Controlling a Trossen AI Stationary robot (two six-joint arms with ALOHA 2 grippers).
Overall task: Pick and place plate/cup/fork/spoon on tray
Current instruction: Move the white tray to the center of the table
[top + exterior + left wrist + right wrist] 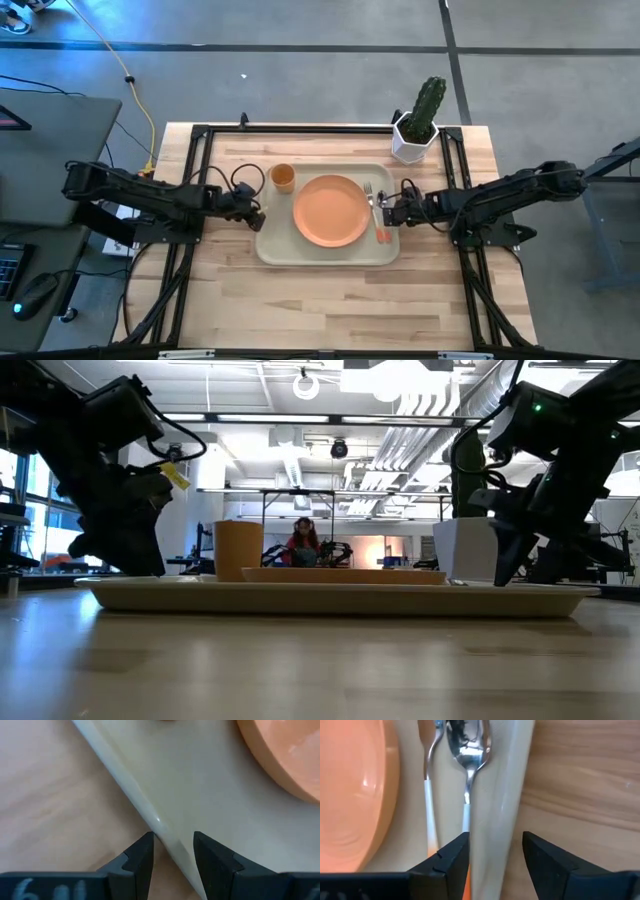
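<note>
The beige tray [325, 255] lies flat on the wooden table. On it are the orange plate [331, 210] in the middle, the orange cup [283, 178] standing at its far left corner, and the fork [427, 770] and spoon [467, 750] side by side along its right rim. My left gripper [262, 215] is open around the tray's left rim. My right gripper [385, 212] is open around the tray's right rim, beside the spoon. My left gripper has the tray's left rim [162, 827] between its two fingers, one finger inside the tray and one outside. It comes from the table's left. The tray rests on the table. My right gripper is open around the tray's right rim [495, 815], one finger inside the tray next to the spoon's handle and one outside. It comes from the table's right. The tray rests on the table.
A white pot with a green cactus [415, 140] stands on the table just beyond the tray's far right corner. Bare wood lies between the tray and the table's near edge. A black frame runs along the table's left, right and far sides.
</note>
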